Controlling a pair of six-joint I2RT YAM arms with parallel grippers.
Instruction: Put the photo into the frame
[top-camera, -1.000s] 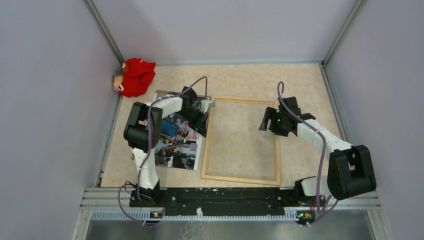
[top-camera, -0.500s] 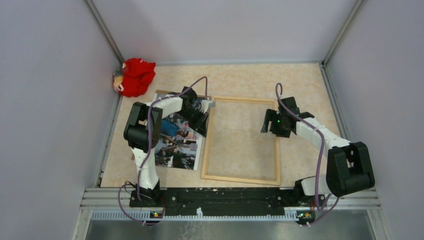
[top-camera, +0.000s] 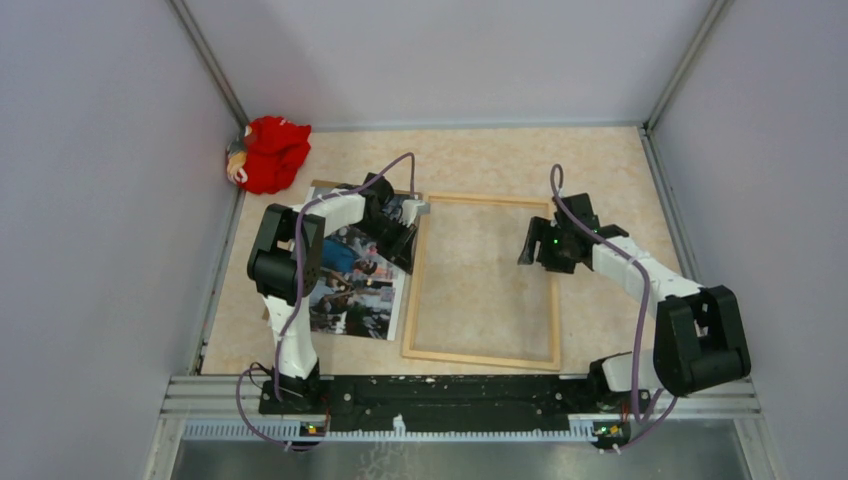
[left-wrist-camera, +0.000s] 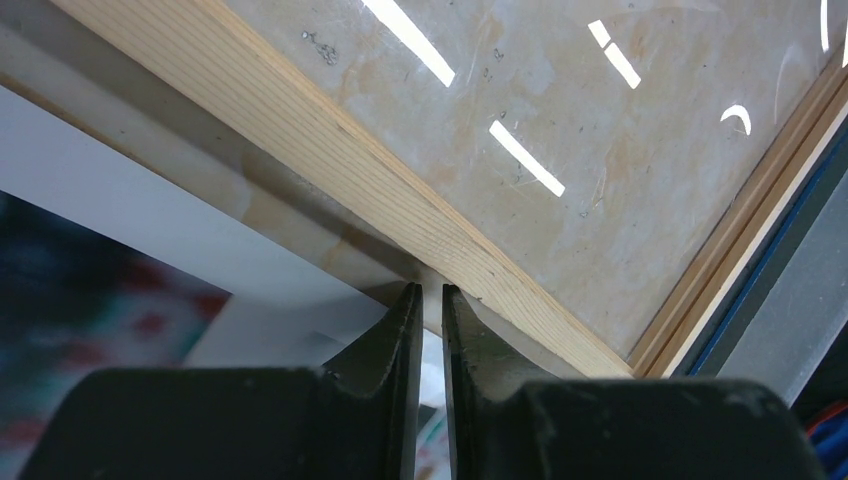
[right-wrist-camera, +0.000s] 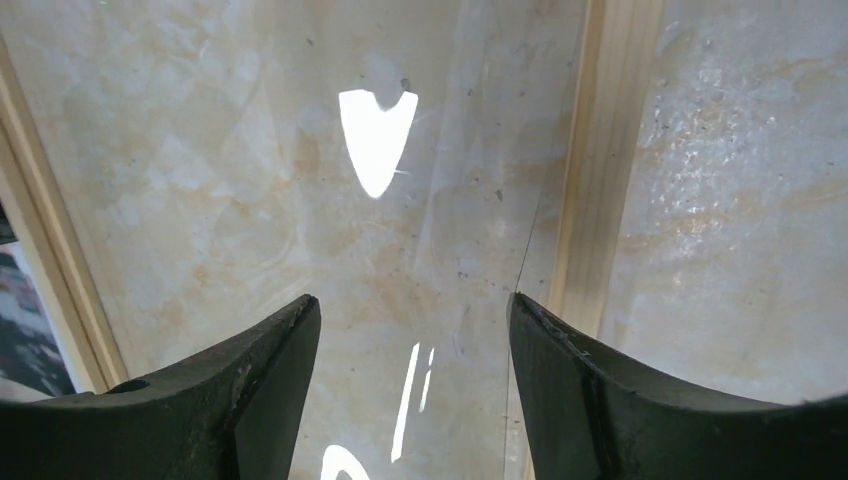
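the frame (top-camera: 480, 358) lies flat on the mottled beige table (top-camera: 500, 160), roughly in the middle, its long sides running away from the arms. through its clear pane (top-camera: 480, 280) the tabletop shows, with bright glints of light on it.

the photo (top-camera: 350, 300) lies picture side up just left of the frame, outside it. its right edge runs close along the frame's left rail, and its far end sits under the left arm.

the left gripper (top-camera: 405, 240) is down at the photo's far right part, right by the left rail. from the left wrist view its fingers (left-wrist-camera: 395, 330) are drawn together to a thin slit. the photo's white border bows up off the table into them, so they look pinched on that edge. the wooden rail (left-wrist-camera: 400, 200) passes just beyond the fingertips.

the right gripper (top-camera: 528, 248) hangs over the right part of the frame. its fingers (right-wrist-camera: 250, 400) stand wide apart with nothing between them but the pane below. the right rail (right-wrist-camera: 600, 150) runs under the right-hand finger.

a crumpled red thing (top-camera: 272, 152), cloth or soft toy, i cannot tell which, sits in the far left corner, well apart from the frame.
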